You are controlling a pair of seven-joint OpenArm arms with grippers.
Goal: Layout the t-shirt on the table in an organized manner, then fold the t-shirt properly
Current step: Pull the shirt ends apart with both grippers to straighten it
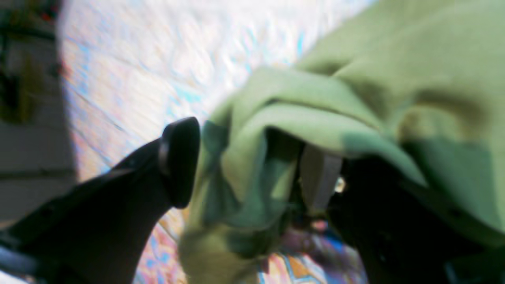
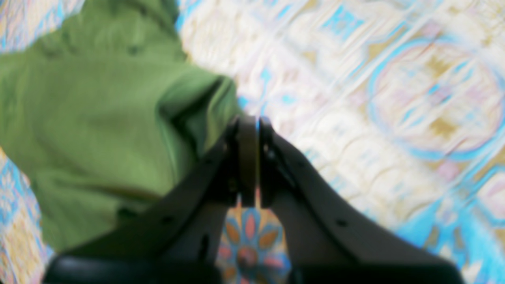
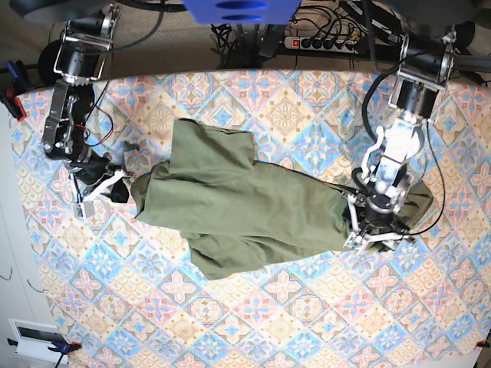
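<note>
The left fingers (image 1: 252, 165) stand apart with a bunched fold of the t-shirt (image 3: 238, 203) between them. The right fingers (image 2: 249, 157) are pressed together, just beside its other end. It lies rumpled across the patterned table (image 3: 307, 307).

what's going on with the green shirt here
A two-armed robot is laying an olive t-shirt out on the patterned table. The shirt lies stretched but wrinkled between the arms. The left gripper is at the shirt's end with jaws spread and cloth bunched between them. The right gripper is shut, empty, just beside the other end. No folding done yet.
</note>
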